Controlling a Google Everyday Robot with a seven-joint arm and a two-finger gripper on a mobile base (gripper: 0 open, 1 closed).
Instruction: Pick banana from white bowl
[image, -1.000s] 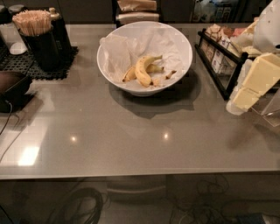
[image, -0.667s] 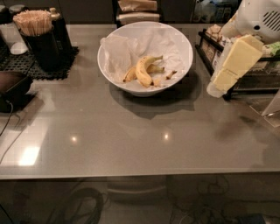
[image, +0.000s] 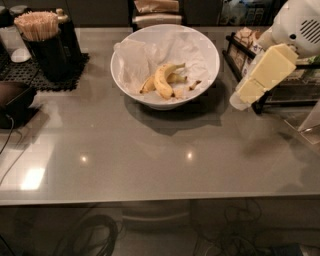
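The white bowl (image: 165, 28) stands at the back middle of the grey table, lined with crumpled white paper. In it lies the banana (image: 162, 83), thick, curved and yellow with brown speckles. A slimmer yellow banana (image: 176, 78) lies partly behind it, touching it. My gripper (image: 241, 100), cream-coloured on a white arm, hangs in the air to the right of the bowl. It points down and left, stands clear of the bowl's rim and holds nothing.
A black wire rack (image: 285, 92) with packets stands at the right behind the gripper. A black holder of wooden sticks (image: 37, 27) on a black mat is at the back left. A dark object (image: 15, 100) sits at the left edge.
My gripper has moved left from the right edge of the table towards the bowl. The bananas and the bowl have not moved.
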